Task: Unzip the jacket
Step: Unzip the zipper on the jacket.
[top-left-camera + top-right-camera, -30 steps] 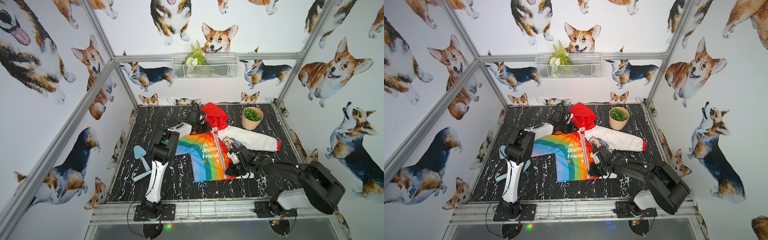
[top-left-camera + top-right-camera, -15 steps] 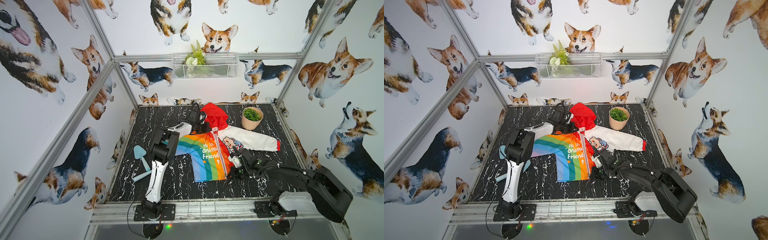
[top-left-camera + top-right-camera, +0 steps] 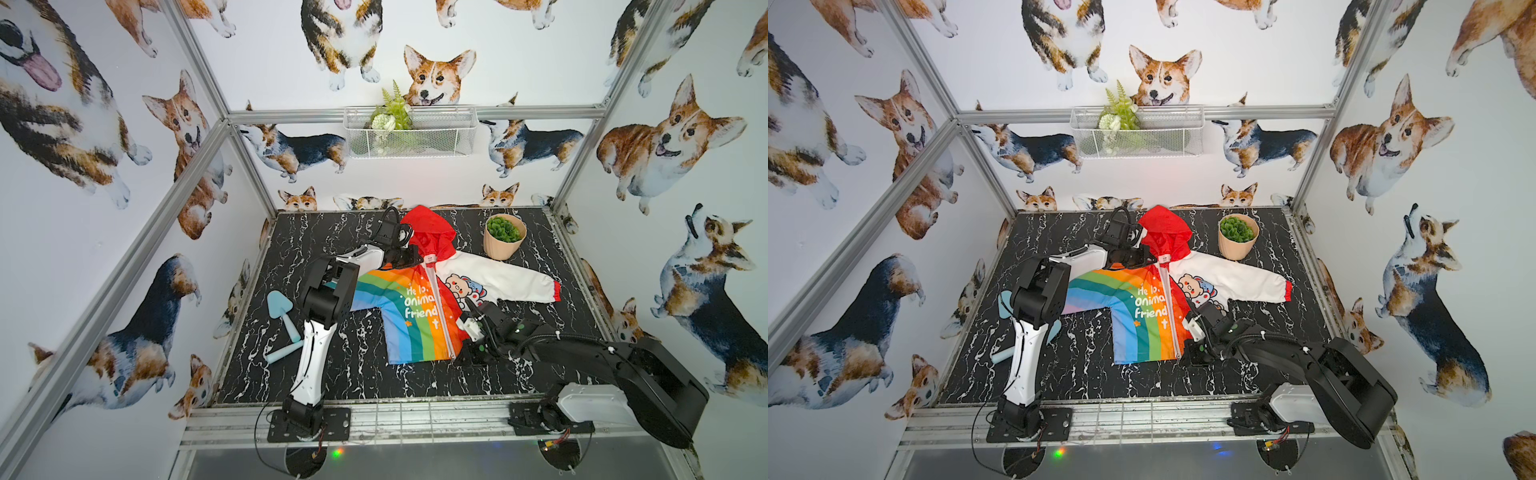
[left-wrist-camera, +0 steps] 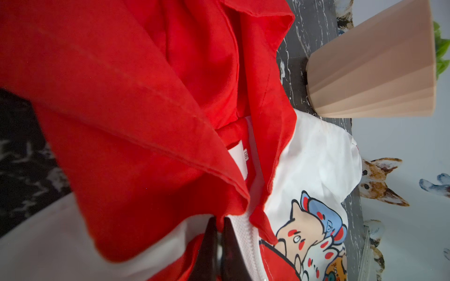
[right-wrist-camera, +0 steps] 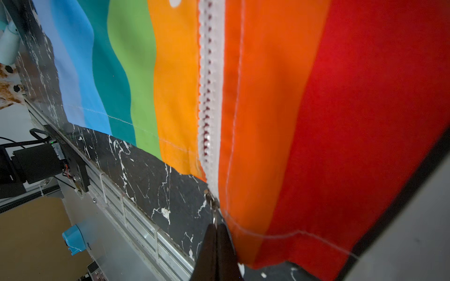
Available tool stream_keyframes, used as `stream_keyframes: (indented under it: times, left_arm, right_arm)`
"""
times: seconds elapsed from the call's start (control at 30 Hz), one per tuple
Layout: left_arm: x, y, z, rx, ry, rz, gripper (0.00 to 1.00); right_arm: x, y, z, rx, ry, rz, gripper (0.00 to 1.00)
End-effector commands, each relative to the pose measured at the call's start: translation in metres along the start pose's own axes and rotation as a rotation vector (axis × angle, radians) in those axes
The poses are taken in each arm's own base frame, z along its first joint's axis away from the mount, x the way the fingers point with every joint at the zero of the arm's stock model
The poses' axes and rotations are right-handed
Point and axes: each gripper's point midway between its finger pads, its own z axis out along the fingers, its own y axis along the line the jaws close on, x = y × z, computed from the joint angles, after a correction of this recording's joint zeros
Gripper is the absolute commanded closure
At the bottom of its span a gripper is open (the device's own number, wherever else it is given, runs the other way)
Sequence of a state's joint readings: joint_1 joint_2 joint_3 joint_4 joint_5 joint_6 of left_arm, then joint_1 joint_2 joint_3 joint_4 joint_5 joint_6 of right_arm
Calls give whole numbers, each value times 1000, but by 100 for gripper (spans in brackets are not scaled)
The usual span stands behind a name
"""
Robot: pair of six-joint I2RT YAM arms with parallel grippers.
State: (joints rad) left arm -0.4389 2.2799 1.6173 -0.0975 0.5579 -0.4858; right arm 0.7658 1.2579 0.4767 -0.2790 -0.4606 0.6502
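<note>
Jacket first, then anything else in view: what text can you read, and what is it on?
"He lo. / onima / friend": white lettering on the jacket, rainbow half; the line ends are hidden at the zip.
"90": neck label, left wrist view, seen sideways, so not certain.
Nothing readable on the plant pot or elsewhere.

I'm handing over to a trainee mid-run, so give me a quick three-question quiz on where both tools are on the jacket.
1. True or false: the right tool grips the zip pull at the jacket hem.
2. The left tool pinches: A nothing; B red collar fabric by the zip top; C a sleeve cuff.
3. Fill in: the plant pot stands beside the ___ sleeve.
Key: 1 true; 2 B; 3 white.
</note>
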Motion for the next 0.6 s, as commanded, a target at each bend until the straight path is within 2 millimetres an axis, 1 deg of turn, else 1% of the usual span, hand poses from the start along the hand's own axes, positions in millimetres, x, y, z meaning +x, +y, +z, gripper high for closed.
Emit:
stream_keyframes:
  times: [0.0,0.13,0.17,0.2,0.27,0.3,0.37,0.47,0.53,0.57]
  left_arm:
    - [-6,0,1,-1,-17,18,100]
    - [-5,-6,1,33,-13,15,100]
    - [-5,-10,1,47,-12,21,96]
    - [-5,-14,-1,55,-11,26,87]
    - [-9,-24,-7,73,-26,26,61]
    - [-11,-29,-10,86,-37,26,51]
    - [-21,-44,-23,97,-67,46,36]
    - [-29,-61,-42,67,-99,94,23]
    - [-32,-67,-55,26,-121,127,15]
    - [-32,-71,-62,3,-134,141,12]
  right_arm:
    - [5,-2,-1,7,13,2,100]
    - [4,-3,-2,17,8,-1,100]
    - [3,-3,-2,19,4,-1,100]
    - [2,-3,-3,22,-2,-1,96]
    - [0,-2,-4,25,-11,-2,81]
    - [-1,-2,-6,29,-17,-2,73]
    - [-2,-5,-12,59,-29,-6,63]
    - [-5,-10,-25,123,-64,-20,54]
    - [-10,-16,-38,183,-110,-26,53]
    - [-15,-18,-49,215,-156,-30,53]
